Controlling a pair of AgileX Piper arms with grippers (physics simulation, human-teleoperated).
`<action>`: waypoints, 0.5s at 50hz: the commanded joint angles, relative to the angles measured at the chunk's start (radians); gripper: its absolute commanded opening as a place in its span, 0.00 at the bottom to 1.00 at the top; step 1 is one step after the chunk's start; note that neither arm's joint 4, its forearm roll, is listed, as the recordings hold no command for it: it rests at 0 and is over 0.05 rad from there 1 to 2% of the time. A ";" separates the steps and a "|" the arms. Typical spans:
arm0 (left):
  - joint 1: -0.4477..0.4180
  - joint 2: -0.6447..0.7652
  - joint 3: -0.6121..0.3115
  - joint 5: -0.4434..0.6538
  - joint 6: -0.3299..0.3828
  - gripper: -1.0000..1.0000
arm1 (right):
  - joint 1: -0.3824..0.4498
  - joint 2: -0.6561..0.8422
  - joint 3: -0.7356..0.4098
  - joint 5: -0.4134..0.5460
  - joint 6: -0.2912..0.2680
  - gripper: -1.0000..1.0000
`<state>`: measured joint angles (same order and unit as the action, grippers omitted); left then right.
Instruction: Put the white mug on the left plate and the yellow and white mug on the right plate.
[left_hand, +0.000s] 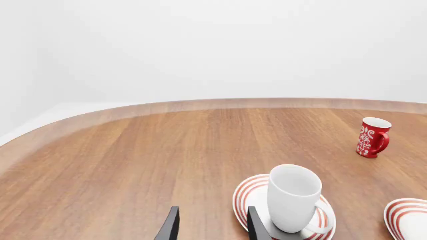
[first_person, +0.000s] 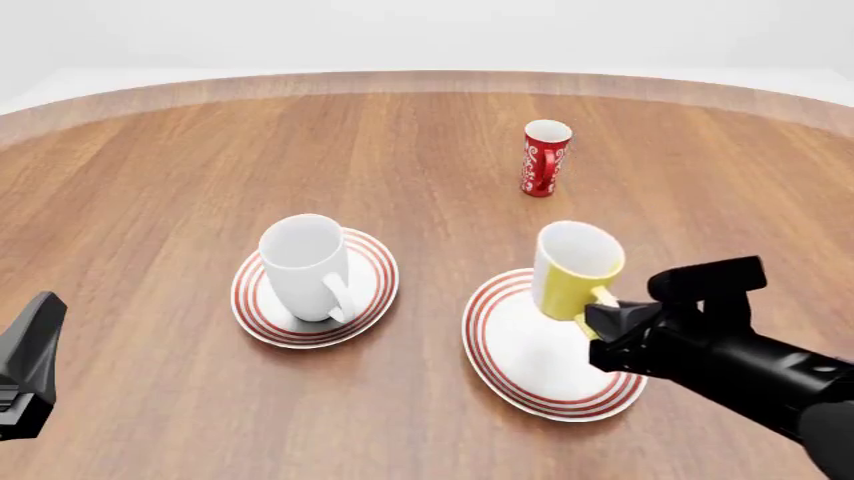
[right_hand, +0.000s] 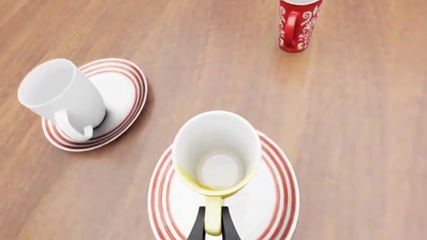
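The white mug (first_person: 307, 262) stands upright on the left plate (first_person: 376, 292), handle toward the camera. My left gripper (left_hand: 212, 227) is open with nothing between its fingers, drawn back from the white mug (left_hand: 293, 196) to the table's near left. The yellow and white mug (first_person: 575, 266) is over the far part of the right plate (first_person: 534, 370). My right gripper (first_person: 609, 320) is shut on its yellow handle (right_hand: 212, 216). I cannot tell whether the mug's base touches the plate (right_hand: 273, 200).
A slim red cup (first_person: 543, 157) with white patterns stands upright toward the far side, behind the right plate. The table's curved far edge (first_person: 427, 80) runs across the back. The left arm (first_person: 30, 368) shows at the near left corner.
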<state>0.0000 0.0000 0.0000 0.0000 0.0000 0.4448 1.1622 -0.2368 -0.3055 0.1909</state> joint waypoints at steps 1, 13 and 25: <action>0.000 0.000 0.000 0.000 0.000 1.00 | 0.004 0.040 0.001 -0.036 0.010 0.00; 0.000 0.000 0.000 0.000 0.000 1.00 | 0.007 0.079 0.002 -0.060 0.006 0.00; 0.000 0.000 0.000 0.000 0.000 1.00 | 0.010 0.115 0.013 -0.087 0.002 0.00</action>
<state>0.0000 0.0000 0.0000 0.0000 0.0000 0.4519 1.2471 -0.2284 -0.3665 0.1887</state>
